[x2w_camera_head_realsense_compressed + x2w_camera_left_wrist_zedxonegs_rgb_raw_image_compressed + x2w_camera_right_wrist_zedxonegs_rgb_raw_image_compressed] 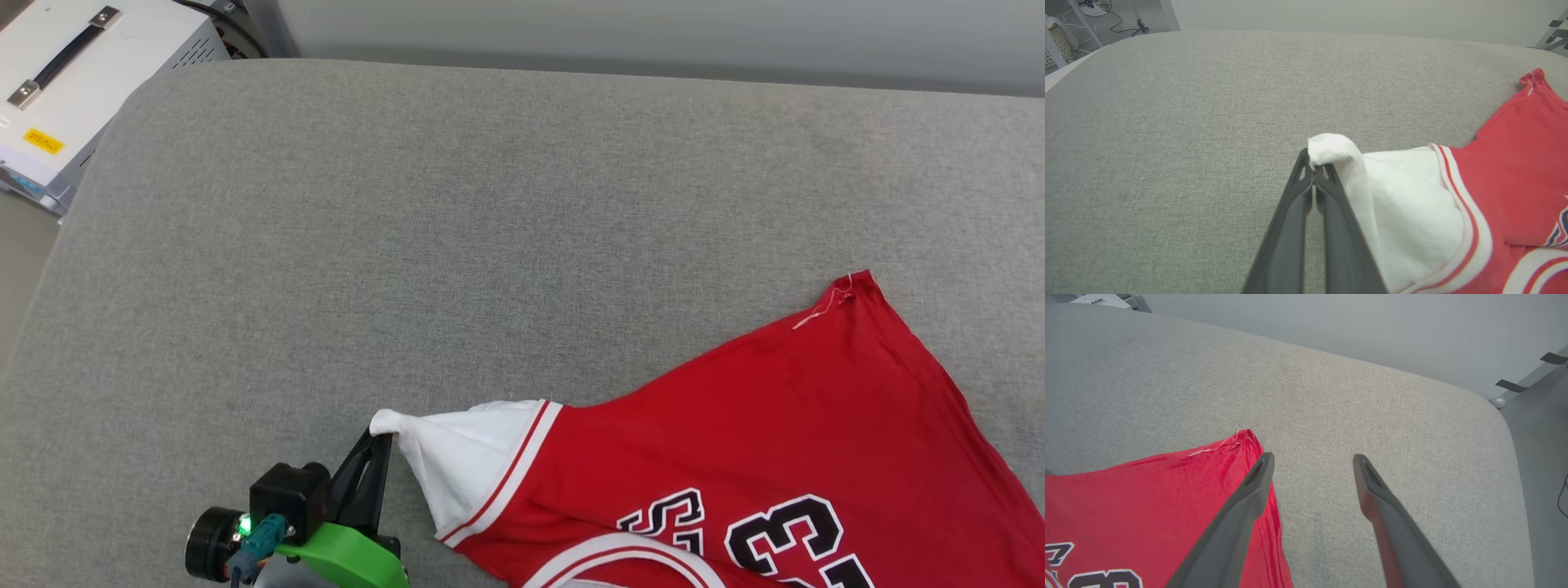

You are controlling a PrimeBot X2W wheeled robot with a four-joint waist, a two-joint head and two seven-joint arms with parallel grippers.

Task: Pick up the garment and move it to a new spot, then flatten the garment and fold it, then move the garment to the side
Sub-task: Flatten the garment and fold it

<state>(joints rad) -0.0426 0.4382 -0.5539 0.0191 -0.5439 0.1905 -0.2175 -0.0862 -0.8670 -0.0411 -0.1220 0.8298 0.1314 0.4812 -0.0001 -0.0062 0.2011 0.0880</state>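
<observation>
Broadly, a grey woven pad (408, 245) with rounded corners lay under both hands. Its cloth was matte and fine-grained, and a plain pale wall (653, 33) stood beyond its far edge. Well off to the left of the left hand (1314, 171), a white box (90, 73) with a black strap handle and a yellow label sat by the pad's corner.

The left hand's fingers were pressed together, pinching the tip of the shirt's (775, 425) white sleeve (1404, 204). The sleeve tip bunched into a small soft knob over the fingertips. From there the shirt spread to that hand's right across the pad: soft red jersey, red-and-white striped trim, and a black white-edged "23".

The right hand (1312, 461) was spread wide and held nothing. The shirt's pointed red corner, trailing a loose white thread, lay just ahead and left of that hand's left finger, which crossed over the red edge in the wrist view.
</observation>
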